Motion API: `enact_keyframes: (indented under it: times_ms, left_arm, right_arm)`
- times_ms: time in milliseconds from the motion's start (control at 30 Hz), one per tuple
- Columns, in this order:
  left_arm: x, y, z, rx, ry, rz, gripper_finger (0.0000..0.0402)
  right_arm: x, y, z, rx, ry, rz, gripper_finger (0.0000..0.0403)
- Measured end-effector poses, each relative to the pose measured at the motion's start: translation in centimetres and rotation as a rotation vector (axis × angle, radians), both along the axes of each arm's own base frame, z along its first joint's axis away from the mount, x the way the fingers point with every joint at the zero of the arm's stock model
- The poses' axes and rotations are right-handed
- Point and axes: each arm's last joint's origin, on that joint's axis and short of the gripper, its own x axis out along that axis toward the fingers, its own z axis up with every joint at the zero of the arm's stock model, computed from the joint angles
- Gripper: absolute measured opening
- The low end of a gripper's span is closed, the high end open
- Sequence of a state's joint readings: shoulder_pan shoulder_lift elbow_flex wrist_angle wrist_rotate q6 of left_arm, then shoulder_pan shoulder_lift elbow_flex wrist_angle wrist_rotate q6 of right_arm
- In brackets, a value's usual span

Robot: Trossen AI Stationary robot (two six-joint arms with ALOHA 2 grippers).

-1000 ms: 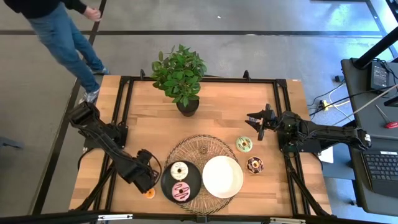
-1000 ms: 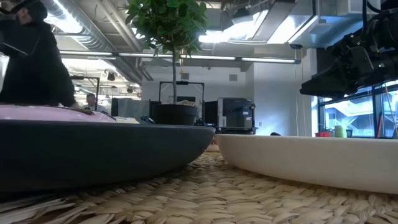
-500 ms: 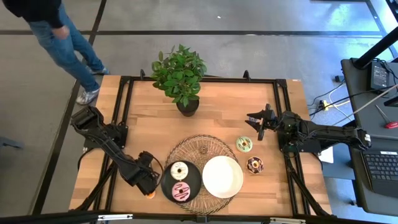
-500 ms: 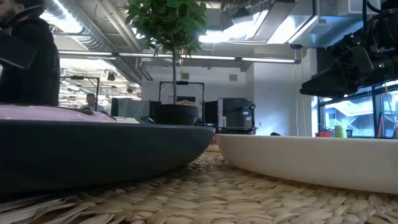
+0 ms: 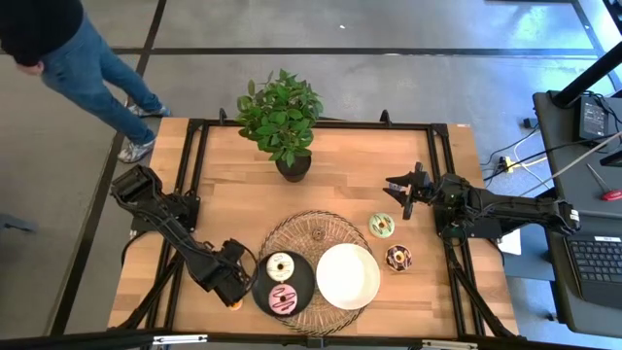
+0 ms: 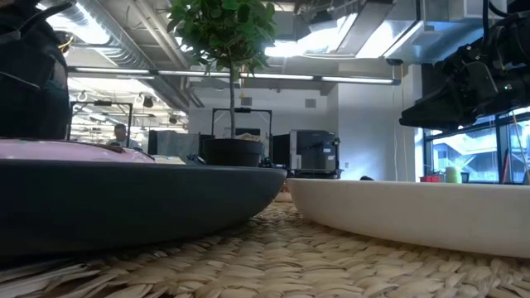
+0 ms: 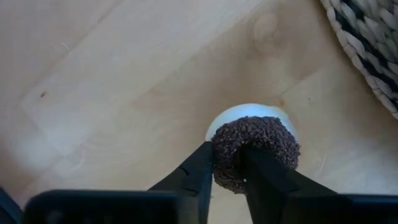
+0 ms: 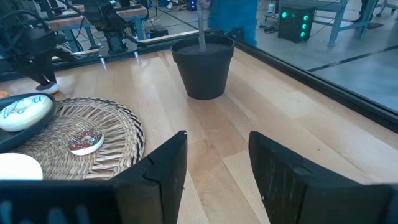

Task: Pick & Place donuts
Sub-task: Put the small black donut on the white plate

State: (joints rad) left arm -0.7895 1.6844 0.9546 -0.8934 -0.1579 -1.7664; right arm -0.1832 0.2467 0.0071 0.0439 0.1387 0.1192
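Seven donuts [image 5: 281,265], two plates [image 5: 347,276]

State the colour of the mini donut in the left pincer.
Dark brown, with a rough crumbly surface, on the mini donut between the left pincer's fingers; the left wrist view shows it best.

Seven donuts on show: cream [image 5: 281,265] and pink [image 5: 283,298] ones, a mint [image 5: 382,226], a chocolate [image 5: 398,258], a small brown one [image 7: 255,149], a small one on the mat, a small orange one, two plates, black [image 5: 303,279] and white [image 5: 347,276], one woven mat [image 5: 316,231], one potted plant [image 5: 282,119], two arms
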Motion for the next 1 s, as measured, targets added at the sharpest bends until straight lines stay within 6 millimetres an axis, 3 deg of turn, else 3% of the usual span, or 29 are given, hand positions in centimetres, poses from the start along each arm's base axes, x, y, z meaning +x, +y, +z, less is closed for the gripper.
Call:
enact_keyframes:
  times_ms: [233, 467, 667, 1000]
  left_arm:
    - [-0.4, 0.3, 0.4, 0.006, 0.04, -0.013, 0.001]
    - [-0.2, 1.4, 3.0, 0.221, -0.056, -0.076, 0.0014]
    - [2.1, 3.1, 4.8, 0.531, -0.275, -0.214, 0.0008]
    - [7.6, 5.5, 6.5, 0.975, -0.528, -0.254, 0.0009]
  right_arm:
    - [0.0, 0.0, 0.0, -0.043, 0.014, 0.009, 0.0173]
    - [0.2, 0.1, 0.8, -0.065, -0.069, 0.063, 0.0173]
    - [0.4, 0.6, 2.5, -0.177, -0.221, 0.172, 0.0173]
    - [1.9, 1.5, 2.5, -0.198, -0.147, 0.164, 0.0173]
